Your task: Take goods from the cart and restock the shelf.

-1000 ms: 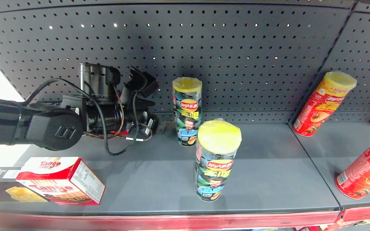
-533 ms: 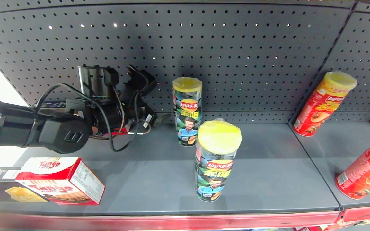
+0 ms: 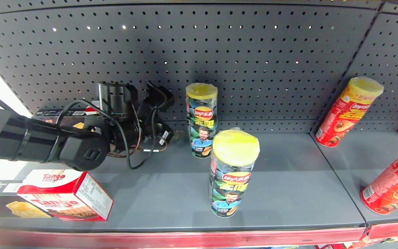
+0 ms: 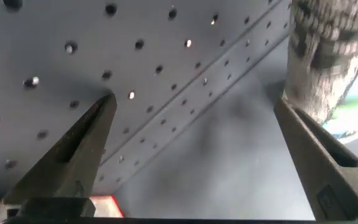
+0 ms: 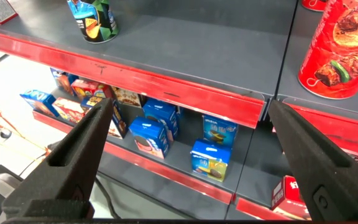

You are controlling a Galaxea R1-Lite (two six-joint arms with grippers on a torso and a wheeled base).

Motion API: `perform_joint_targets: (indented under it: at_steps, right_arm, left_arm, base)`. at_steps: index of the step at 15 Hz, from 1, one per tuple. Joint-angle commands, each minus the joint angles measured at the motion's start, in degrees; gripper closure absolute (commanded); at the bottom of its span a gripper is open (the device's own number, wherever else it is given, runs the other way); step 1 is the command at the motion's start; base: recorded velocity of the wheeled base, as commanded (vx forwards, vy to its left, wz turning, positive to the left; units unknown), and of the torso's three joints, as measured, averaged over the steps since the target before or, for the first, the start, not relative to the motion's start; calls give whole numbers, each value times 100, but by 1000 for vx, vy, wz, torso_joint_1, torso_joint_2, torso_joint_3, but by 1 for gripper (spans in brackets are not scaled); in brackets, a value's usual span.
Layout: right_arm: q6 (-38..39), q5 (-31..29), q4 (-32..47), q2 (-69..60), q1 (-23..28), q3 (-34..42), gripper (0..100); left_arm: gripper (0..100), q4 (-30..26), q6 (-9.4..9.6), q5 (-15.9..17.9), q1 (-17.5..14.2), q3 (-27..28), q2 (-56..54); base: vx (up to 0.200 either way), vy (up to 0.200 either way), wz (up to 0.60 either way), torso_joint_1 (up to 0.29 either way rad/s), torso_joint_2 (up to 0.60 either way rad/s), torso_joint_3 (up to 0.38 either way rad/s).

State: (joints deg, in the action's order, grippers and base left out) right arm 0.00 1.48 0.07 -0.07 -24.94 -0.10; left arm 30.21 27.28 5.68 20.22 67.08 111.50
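Shelf (image 3: 288, 186) risk first: the left arm lies low across its left half, in front of the pegboard back (image 3: 254, 52). The left gripper (image 4: 194, 102) is spread wide and empty, with one finger just beside the rear chip can (image 3: 201, 119); I can't tell if it touches. Any sideways sweep toward that can, or a pull-out that drifts right, likely tips it, since it is tall and narrow and probably light. If it falls forward it could take the front chip can (image 3: 231, 173) with it. That one stands nearer the red shelf lip (image 5: 166, 87), and a roll over the lip would land it among the blue boxes (image 5: 213, 149) on the shelf below. Second risk: the wrist's loose cables (image 3: 136, 162) hang close to the deck and could snag on retreat. Third: the arm's elbow sits just above the wafer box (image 3: 67, 193), which lies skewed at the front edge, so dropping the arm would nudge it off. The right gripper (image 5: 188, 106) is also wide and empty, below shelf level in front, near nothing. Two red cans (image 3: 347, 110) stand in the next bay, well apart from all this. Both chip cans stand upright mid-shelf, the rear one near the pegboard, the front one ahead of it and slightly right. Each is a plain cylinder in a glossy dark green-blue wrap with a cartoon figure low on the side and a flat yellow lid (image 3: 236, 147) on top.
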Motion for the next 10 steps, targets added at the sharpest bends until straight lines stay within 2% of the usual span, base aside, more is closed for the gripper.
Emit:
perform_joint_targets:
  at_steps: [1,3,4,10]
  right_arm:
    - [0,2,1,7,-2,1,0]
    - [0,2,1,7,-2,1,0]
    - [0,2,1,7,-2,1,0]
    - [0,2,1,7,-2,1,0]
  left_arm:
    - [0,11,-4,3,52,15,188]
    - [0,20,-21,3,105,24,224]
    - [0,20,-92,3,175,33,224]
    - [0,11,-118,3,263,138,303]
  base:
    - [0,0,0,0,0,0]
    - [0,0,0,0,0,0]
    - [0,0,0,0,0,0]
    - [0,0,0,0,0,0]
